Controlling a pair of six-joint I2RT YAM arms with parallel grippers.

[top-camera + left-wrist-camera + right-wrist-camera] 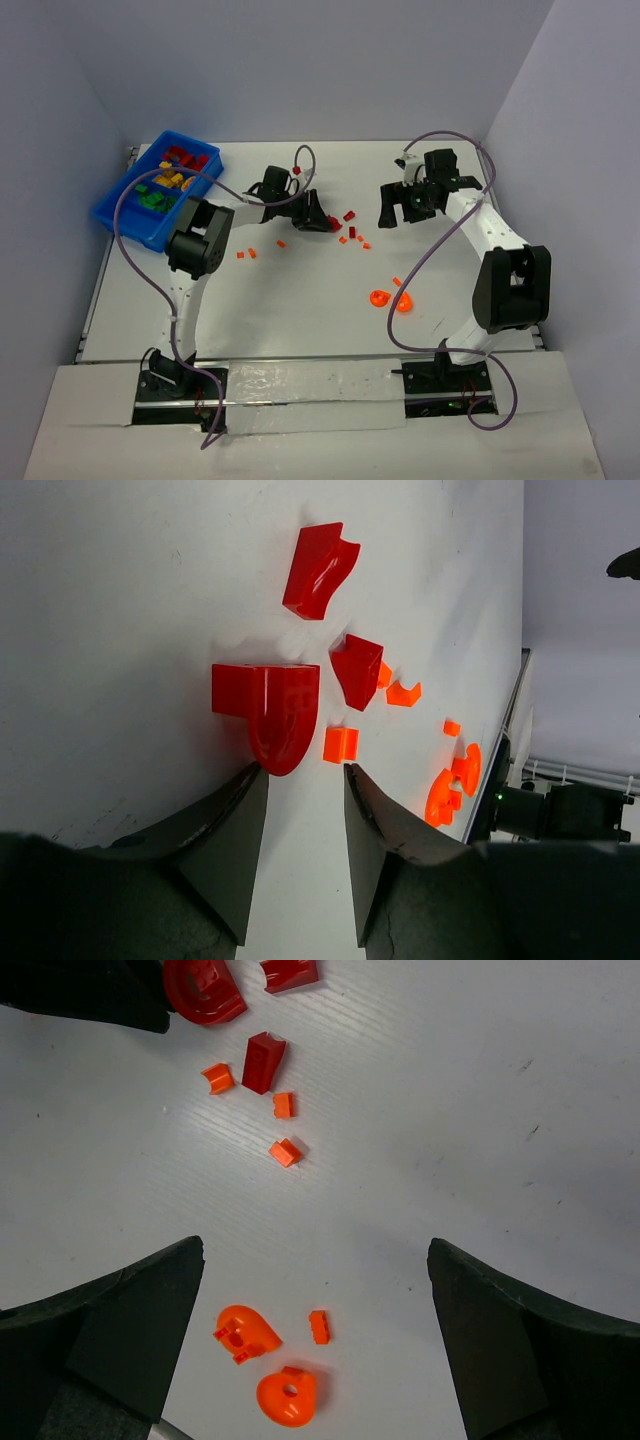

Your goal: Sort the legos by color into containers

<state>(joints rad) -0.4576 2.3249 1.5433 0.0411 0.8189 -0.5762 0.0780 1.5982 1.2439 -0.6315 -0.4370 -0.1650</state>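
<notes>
The blue bin [112, 212] at the far left holds red [181, 157], yellow [170, 180] and green legos [152, 200] in separate compartments. My left gripper [318, 215] is low over the table; in its wrist view it [305, 770] is open with bare table between the jaws. A large red rounded brick [270, 705] lies just ahead, touching the left fingertip [258, 772]. Beyond it lie a red curved piece [320, 568], a red wedge [357, 670] and a small orange brick [340, 744]. My right gripper [405, 205] hovers wide open [315, 1250], holding nothing, above bare table beyond two orange rounded pieces [245, 1330] [287, 1397].
Small orange bits lie scattered mid-table [357, 237] [280, 243] [240, 255]. The orange rounded pieces [380, 297] sit near the right arm's base side. White walls enclose the table on three sides. A purple cable loops over the bin.
</notes>
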